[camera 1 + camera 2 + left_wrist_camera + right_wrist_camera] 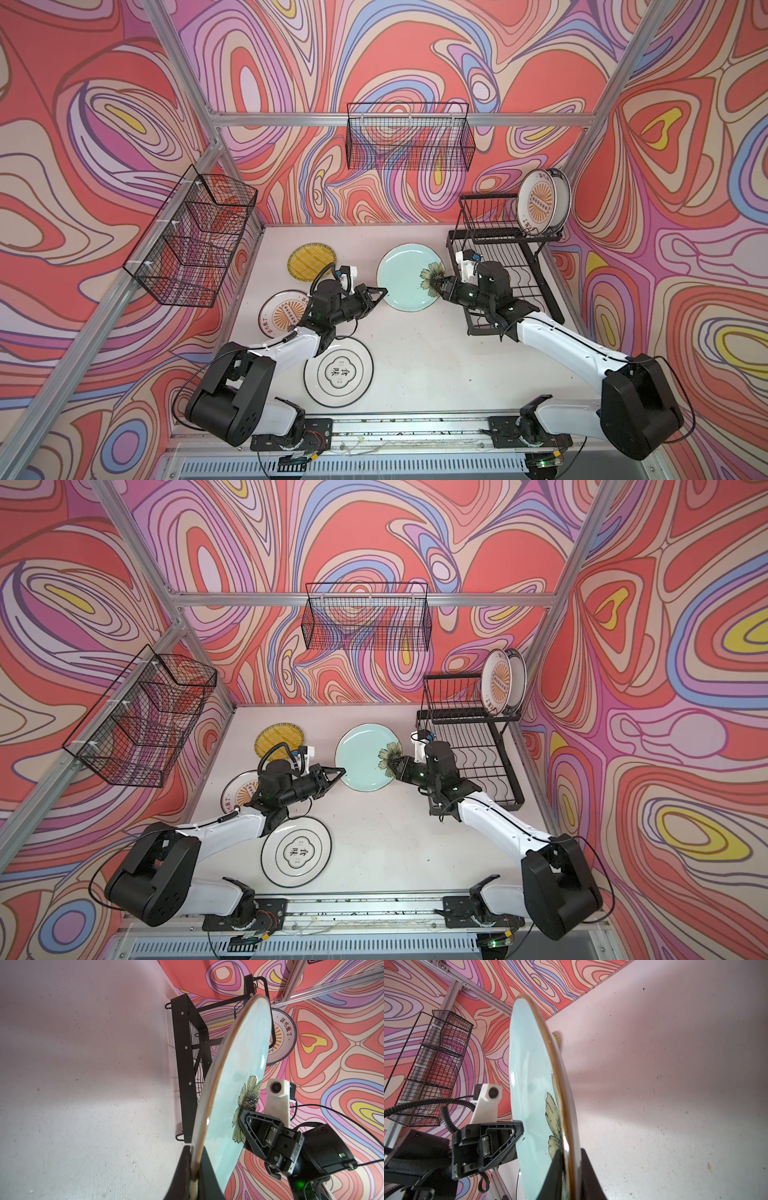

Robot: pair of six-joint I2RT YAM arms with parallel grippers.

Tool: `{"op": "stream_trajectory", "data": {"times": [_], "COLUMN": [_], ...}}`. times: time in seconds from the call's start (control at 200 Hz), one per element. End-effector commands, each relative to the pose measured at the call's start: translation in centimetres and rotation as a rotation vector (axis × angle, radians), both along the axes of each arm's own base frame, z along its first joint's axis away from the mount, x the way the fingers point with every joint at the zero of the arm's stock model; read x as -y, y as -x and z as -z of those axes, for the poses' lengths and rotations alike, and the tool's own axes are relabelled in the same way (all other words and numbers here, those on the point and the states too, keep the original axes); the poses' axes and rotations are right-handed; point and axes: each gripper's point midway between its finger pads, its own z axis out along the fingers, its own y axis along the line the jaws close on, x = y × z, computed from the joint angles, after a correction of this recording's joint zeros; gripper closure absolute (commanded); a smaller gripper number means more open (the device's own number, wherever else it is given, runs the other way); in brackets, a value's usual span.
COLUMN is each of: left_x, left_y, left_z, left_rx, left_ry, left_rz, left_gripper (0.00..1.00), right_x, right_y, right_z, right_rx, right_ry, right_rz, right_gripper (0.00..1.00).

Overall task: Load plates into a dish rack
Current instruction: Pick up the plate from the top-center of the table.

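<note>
The left claw [381, 292] is clamped on the left rim of the round pale green flower plate [405, 276]. The right claw [437, 285] pinches its right rim over the white surface [415, 353], just left of the black wire dish rack [512, 254].

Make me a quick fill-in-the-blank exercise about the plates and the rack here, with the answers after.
The plate gripped by the left tool and right tool is pale ____. Its flower lies beside the ____ tool. The upper tier of the dish rack holds ____ upright plates. Flat on the table lie ____ other plates.
Answers: green; right; two; three.
</note>
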Motion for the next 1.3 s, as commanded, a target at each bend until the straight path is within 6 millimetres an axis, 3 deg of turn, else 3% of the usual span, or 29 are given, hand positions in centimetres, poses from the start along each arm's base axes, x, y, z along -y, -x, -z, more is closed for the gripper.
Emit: {"op": "stream_trajectory", "data": {"times": [0.0,0.115,0.301,0.541,0.952,1.292], "left_x": [1.1,1.1,0.9,0.6,-0.1,-1.5], "left_y": [0.2,0.2,0.2,0.3,0.6,1.9], "left_z": [-4.3,-4.1,-3.7,-3.6,-3.3,-3.5], "left_rx": [0.145,0.139,0.111,0.101,0.077,0.075], "left_ry": [0.05,0.047,0.015,-0.016,-0.08,-0.193], "left_rz": [0.049,0.048,0.039,0.024,0.011,-0.006], "left_gripper": [1.0,1.0,1.0,0.75,0.52,0.51], "right_x": [-1.4,-1.4,-1.3,-0.9,-0.1,2.4], "right_y": [0.6,0.6,0.6,0.7,1.1,1.2], "right_z": [-1.6,-1.6,-1.7,-1.9,-2.7,-6.8], "right_rx": [0.067,0.066,0.069,0.077,0.099,0.187], "right_ry": [-0.039,-0.039,-0.034,-0.027,-0.007,0.045], "right_rz": [-0.075,-0.075,-0.07,-0.056,-0.031,0.001], "right_gripper": [0.92,1.0,1.0,1.0,1.0,1.0]}}
